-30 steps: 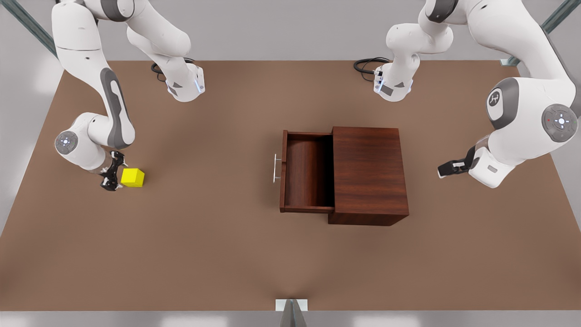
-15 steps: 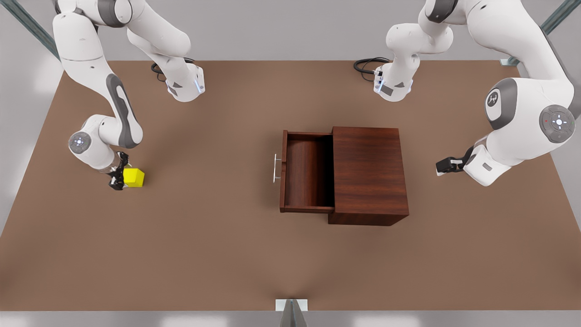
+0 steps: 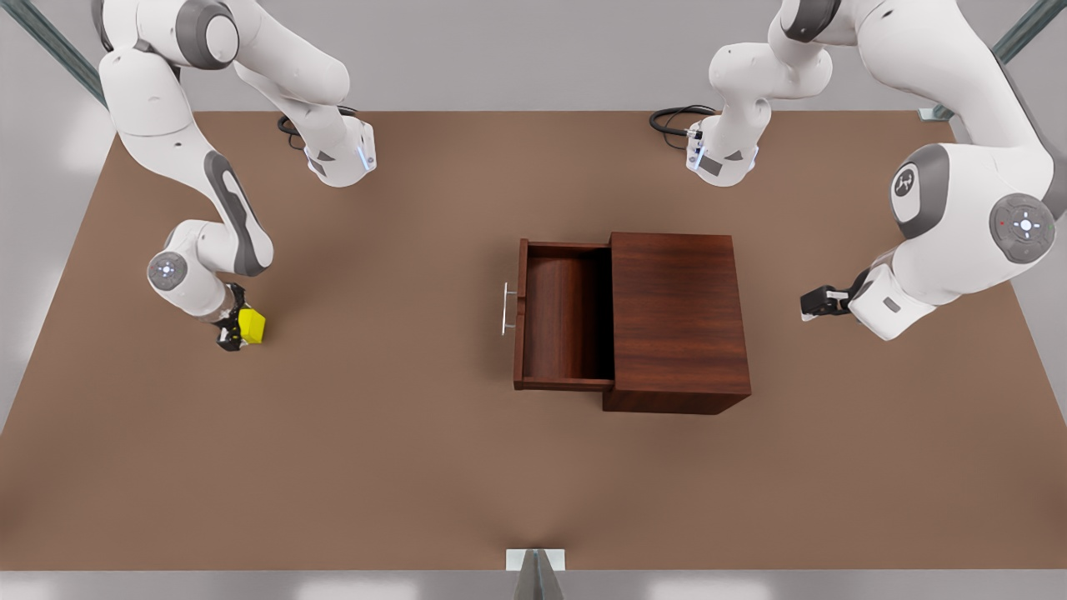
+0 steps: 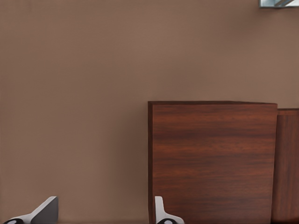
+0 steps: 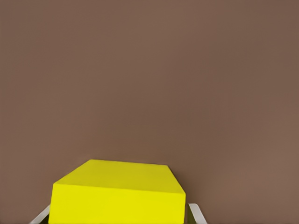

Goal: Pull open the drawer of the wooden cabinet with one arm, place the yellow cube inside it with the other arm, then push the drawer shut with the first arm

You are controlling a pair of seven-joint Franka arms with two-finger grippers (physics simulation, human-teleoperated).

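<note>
The yellow cube rests on the table at the front view's left. My right gripper is down over it and open, with a fingertip hugging each side of the cube. The wooden cabinet stands mid-table. Its drawer is pulled out toward the front view's left and holds nothing, and its silver handle faces the cube. My left gripper waits open beside the cabinet's back at the front view's right, facing the cabinet with nothing between its fingers.
The brown table spreads wide around the cabinet. The two arm bases stand at the far edge. A small metal bracket sits at the near edge.
My right gripper has slid toward the front view's right onto the cube, so its fingers now flank it. My left gripper has drifted slightly upward in the front view.
</note>
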